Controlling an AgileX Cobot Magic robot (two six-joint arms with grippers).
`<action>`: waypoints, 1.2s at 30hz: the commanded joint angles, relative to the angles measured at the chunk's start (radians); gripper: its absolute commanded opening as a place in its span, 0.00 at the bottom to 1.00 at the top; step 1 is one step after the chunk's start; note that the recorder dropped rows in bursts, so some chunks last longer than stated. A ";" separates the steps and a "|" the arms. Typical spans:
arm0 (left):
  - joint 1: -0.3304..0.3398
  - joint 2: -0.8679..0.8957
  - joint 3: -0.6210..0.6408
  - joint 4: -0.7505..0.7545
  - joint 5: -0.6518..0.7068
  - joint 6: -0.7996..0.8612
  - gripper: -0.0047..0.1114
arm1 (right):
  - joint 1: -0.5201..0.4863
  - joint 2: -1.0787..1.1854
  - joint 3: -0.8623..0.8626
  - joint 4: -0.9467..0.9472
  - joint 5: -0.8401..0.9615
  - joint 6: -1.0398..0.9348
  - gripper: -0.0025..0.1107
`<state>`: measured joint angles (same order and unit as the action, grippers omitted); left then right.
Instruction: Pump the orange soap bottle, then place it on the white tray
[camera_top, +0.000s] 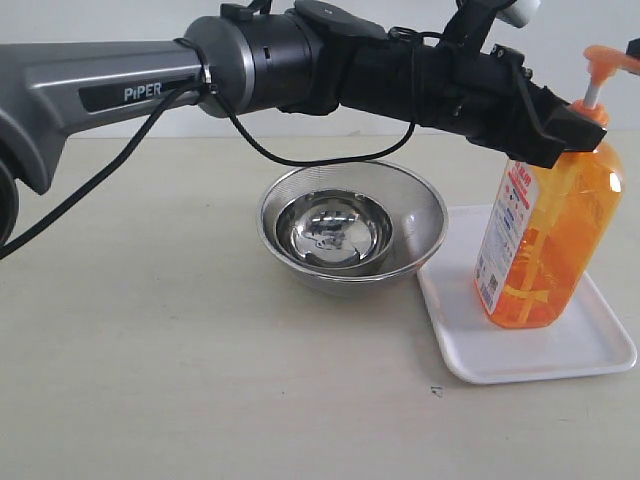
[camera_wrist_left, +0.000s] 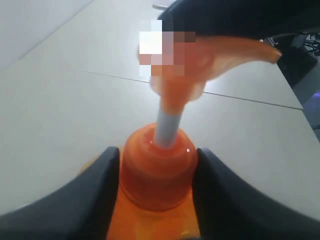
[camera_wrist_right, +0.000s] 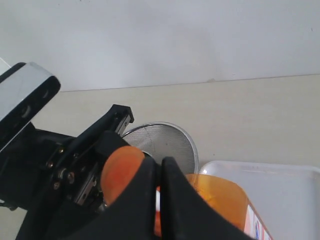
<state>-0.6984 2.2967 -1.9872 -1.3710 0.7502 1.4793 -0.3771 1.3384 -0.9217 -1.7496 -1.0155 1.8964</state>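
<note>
- The left gripper (camera_wrist_left: 158, 172) pinches the collar of the orange soap bottle (camera_top: 555, 240); its two black fingers (camera_wrist_left: 90, 200) press on either side, just under the white stem (camera_wrist_left: 167, 125).
- The stem shows between the collar and the pump head (camera_top: 610, 60).
- The right gripper (camera_wrist_right: 161, 200) has its fingers pressed together, with only a thin line between them. It hangs close above the pump head; whether it touches cannot be told.
- The left arm (camera_top: 300, 55) reaches across from the left of the scene to the bottle at far right.
- The bottle stands with its base on the white tray (camera_top: 560, 365), leaning a little.
- A steel bowl (camera_top: 420, 215) sits just left of the tray on the pale table (camera_top: 200, 380).
</note>
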 joint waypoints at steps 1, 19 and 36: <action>-0.010 -0.003 -0.002 0.000 0.031 -0.029 0.08 | -0.003 -0.020 0.037 0.005 0.034 -0.011 0.02; -0.010 -0.003 -0.002 0.000 0.037 -0.029 0.08 | -0.003 -0.109 0.083 0.005 0.107 -0.018 0.02; -0.010 -0.003 -0.002 0.000 0.037 -0.029 0.08 | -0.003 -0.109 0.083 0.005 0.046 -0.004 0.02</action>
<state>-0.6984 2.2967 -1.9872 -1.3710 0.7573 1.4793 -0.3771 1.2359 -0.8378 -1.7497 -0.9475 1.8919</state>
